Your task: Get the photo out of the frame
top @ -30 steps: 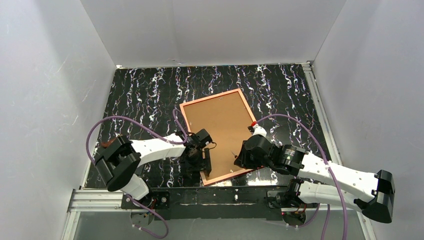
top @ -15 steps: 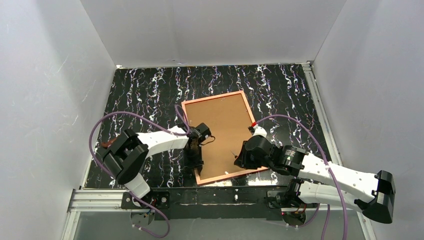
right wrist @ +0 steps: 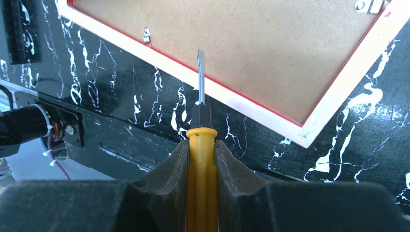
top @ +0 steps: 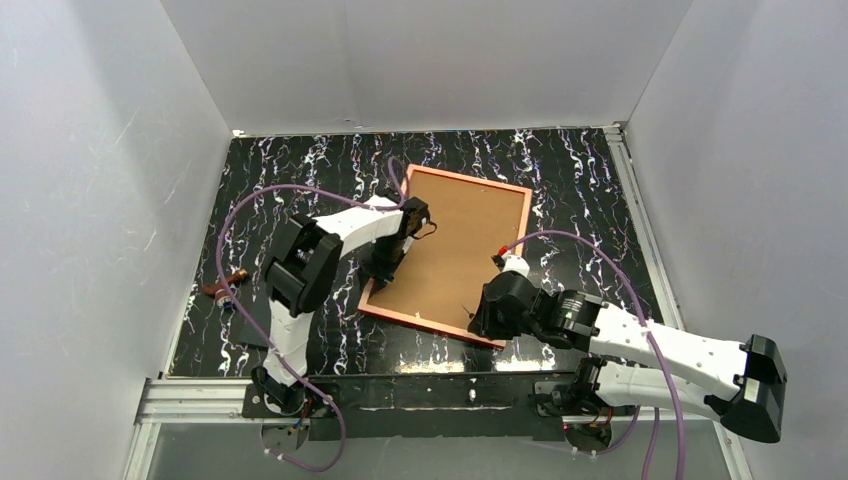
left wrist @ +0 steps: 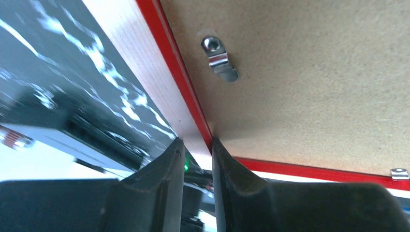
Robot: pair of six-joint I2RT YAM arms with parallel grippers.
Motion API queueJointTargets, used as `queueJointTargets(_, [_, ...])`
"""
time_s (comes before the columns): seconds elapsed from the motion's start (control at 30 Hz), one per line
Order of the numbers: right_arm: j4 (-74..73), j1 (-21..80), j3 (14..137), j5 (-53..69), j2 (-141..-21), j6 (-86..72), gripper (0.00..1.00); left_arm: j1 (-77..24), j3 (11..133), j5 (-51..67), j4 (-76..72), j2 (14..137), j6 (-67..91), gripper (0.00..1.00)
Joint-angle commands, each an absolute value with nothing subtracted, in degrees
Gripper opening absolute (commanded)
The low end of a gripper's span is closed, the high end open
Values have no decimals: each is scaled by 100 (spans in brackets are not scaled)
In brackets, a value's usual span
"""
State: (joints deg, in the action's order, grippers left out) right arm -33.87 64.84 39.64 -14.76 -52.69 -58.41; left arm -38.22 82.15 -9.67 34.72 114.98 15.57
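1. My left gripper (left wrist: 196, 142) has its fingers (left wrist: 167, 169) drawn in on the frame (left wrist: 140, 58), pinching the pale rim close to a corner; the red inner edge runs right up to the pinch.
2. From above, that hand sits on the frame's left long side, and the frame lies back-up and askew on the black marbled table (top: 300, 180).
3. The photo (left wrist: 314, 87) sits inside the frame, face down, so I see only its brown board back.
4. A small metal clip (left wrist: 220, 58) is screwed to the board just beyond my left fingers.
5. My right gripper (right wrist: 200, 145) is clamped around the yellow handle of a screwdriver (right wrist: 200, 164).
6. Its flat blade points over the frame's near rim, the tip above the brown board; I cannot tell whether it touches.
7. Another clip (right wrist: 147, 35) stands just left of the blade tip.
8. A small reddish-brown object (top: 222, 290) lies well to the left on the table.
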Motion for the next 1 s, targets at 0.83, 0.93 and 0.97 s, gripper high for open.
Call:
queueJointTargets(0.83, [-1897,6468,3999,-740,-5568,-4925,1,-3219,6325,3277,1591,7555,4114,98])
queueJointTargets(0.93, [-1212,6470,3641,-533,-5354,-4806,1,-3235,4956,3965,-467,7099,5888,98])
queueJointTargets(0.97, [-854,6469,3524,-476,-5285,-4800,1,-3263,4627,4009,-1080,7019,6430,98])
